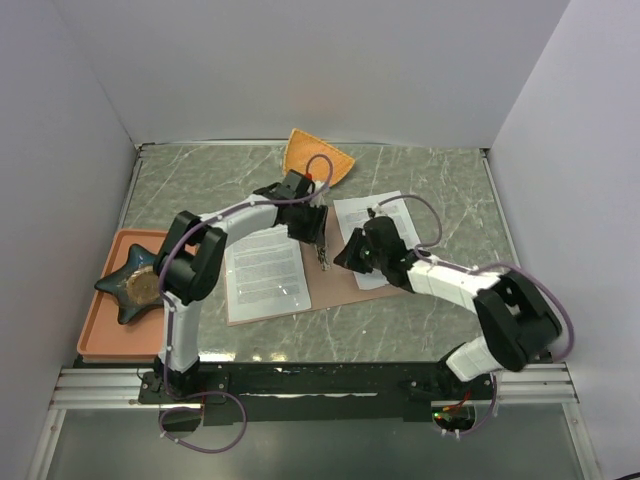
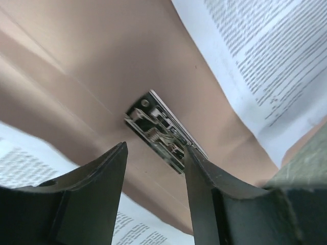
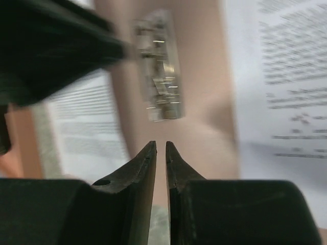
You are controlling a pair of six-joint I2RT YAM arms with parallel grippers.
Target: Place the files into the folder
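**Stock on the table, two arms over the open folder**

1. Table [image 1: 200,190], one, green marbled top.
2. Folder [image 1: 330,287], one, reddish-brown card, lying open and flat at the middle of the table.
3. Tray [image 1: 103,322], one, salmon-orange, at the left edge.
4. Files, two white sheets: one [image 1: 265,275] on the folder's left half, one [image 1: 378,215] at its right half, partly under the right arm. Both carry small black print that I cannot read from here. I see no brand or label.
5. Star-shaped dish [image 1: 135,285], one, dark, in the tray.
6. Fan-shaped dish [image 1: 315,158], one, orange, at the far edge.
7. Left gripper [image 2: 156,149], one: jaws partly apart and holding nothing, the clip just beyond the tips.
8. Right gripper [image 3: 159,144], one: jaws parted by a narrow slit and holding nothing, over bare card between the sheets.
9. Clip [image 2: 163,133], one, metal, on the folder's spine.
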